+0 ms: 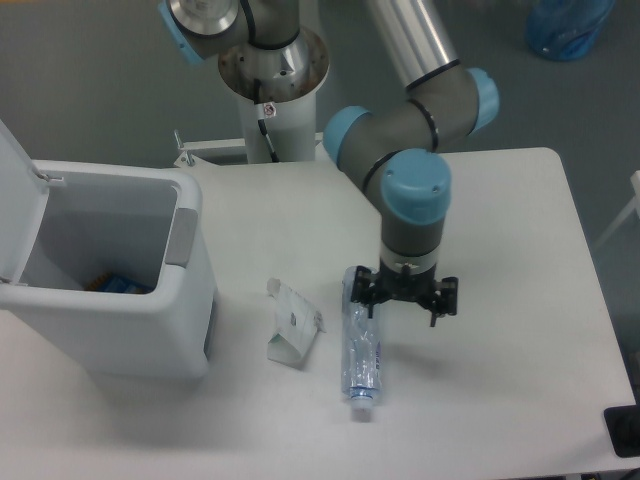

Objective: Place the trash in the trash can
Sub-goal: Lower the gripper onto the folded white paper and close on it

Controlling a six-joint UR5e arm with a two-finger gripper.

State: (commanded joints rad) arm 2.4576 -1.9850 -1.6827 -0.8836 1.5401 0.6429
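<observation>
At the left edge of the frame the white trash can [150,330] stands on the table [520,400] with its hinged lid [15,200] tipped up and a grey panel on its right side; something blue and orange lies at its bottom. Right of it, near the centre, the folded white cardboard scrap [292,325] rests on the tabletop. Just beside that lies the crushed clear plastic bottle [362,350], lengthwise, cap toward the lower edge. The gripper [405,297] hangs over the bottle's upper end, its fingers spread wide and holding nothing; whether the left finger touches the bottle cannot be told.
</observation>
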